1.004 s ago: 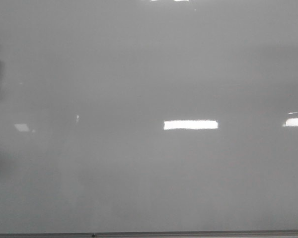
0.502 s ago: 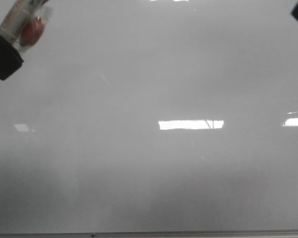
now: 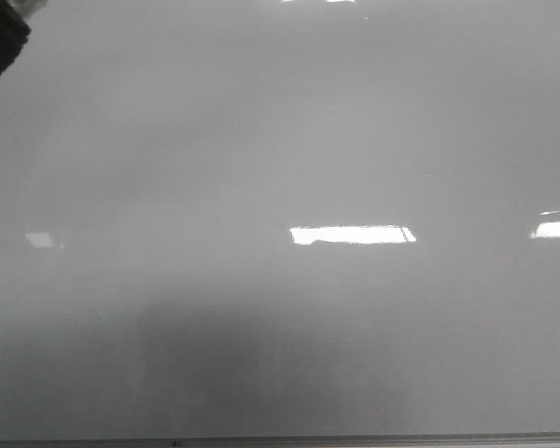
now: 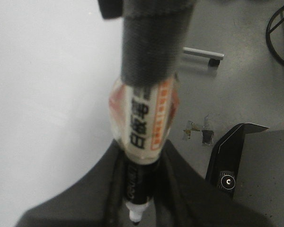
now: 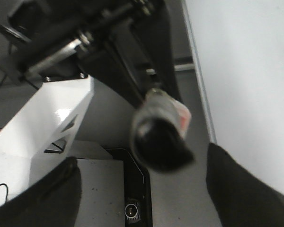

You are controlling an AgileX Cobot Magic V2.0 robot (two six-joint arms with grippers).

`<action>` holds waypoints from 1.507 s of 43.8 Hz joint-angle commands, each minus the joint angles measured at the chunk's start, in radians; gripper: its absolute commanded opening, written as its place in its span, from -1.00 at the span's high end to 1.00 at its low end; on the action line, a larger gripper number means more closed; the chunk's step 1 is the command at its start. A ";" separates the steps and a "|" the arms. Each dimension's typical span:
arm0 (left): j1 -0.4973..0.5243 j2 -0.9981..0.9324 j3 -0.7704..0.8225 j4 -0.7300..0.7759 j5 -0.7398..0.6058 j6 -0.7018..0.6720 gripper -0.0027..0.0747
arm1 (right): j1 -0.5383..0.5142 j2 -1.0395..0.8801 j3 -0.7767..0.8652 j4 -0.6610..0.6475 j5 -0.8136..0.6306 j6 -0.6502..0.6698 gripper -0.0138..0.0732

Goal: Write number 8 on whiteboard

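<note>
The whiteboard (image 3: 280, 140) fills the front view, glossy pale grey with bright light reflections and a thin metal strip along its lower edge. No number 8 or any marker line shows on it. My left gripper (image 4: 142, 156) is shut on a whiteboard marker (image 4: 144, 118) with a black body, a white and orange label and a pale tip. Only a dark corner of this gripper (image 3: 0, 42) shows in the front view, at the top left. My right gripper (image 5: 144, 184) is open and empty, its fingers wide apart, beside the board's edge (image 5: 246, 71). The blurred marker (image 5: 161, 130) shows in front of it.
The robot's black base with a round button (image 4: 227, 181) and a grey floor lie beside the board. A white stand (image 5: 47, 118) and the left arm's dark links (image 5: 109, 42) show in the right wrist view. A metal bracket (image 4: 203, 54) lies on the floor.
Half a second ago the left gripper with the marker reached further into the top left of the front view and the right gripper's corner showed at top right. Both have since drawn back.
</note>
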 commanded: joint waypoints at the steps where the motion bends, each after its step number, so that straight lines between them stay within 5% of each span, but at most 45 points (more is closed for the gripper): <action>1: -0.009 -0.013 -0.034 -0.038 -0.046 0.001 0.99 | 0.031 0.012 -0.092 0.073 0.002 -0.030 -0.63; 11: -0.009 -0.013 -0.034 -0.038 -0.046 0.001 0.98 | 0.051 0.065 -0.167 0.070 0.024 -0.030 -0.54; 23: -0.009 -0.013 -0.034 -0.038 -0.054 -0.001 0.98 | 0.051 0.068 -0.171 0.064 0.030 -0.030 0.54; 29: -0.009 -0.013 -0.034 -0.042 -0.071 -0.036 0.96 | 0.051 0.068 -0.171 0.039 0.029 -0.030 0.84; 33: -0.009 -0.013 -0.034 -0.044 -0.079 -0.047 0.74 | 0.050 0.068 -0.171 0.018 0.023 -0.029 0.84; 39: -0.009 -0.015 -0.034 -0.046 -0.106 -0.099 0.01 | 0.046 0.068 -0.170 -0.054 -0.006 0.000 0.84; 45: -0.009 -0.043 -0.030 -0.046 -0.163 -0.167 -0.41 | -0.003 0.068 -0.150 -0.181 -0.055 0.116 0.84; 56: -0.008 -0.293 0.121 -0.049 -0.376 -0.181 -0.25 | -0.209 -0.071 0.140 -0.164 -0.332 0.176 0.84; 66: -0.008 -0.527 0.338 -0.050 -0.522 -0.323 0.54 | -0.303 -0.324 0.501 -0.051 -0.826 0.177 0.84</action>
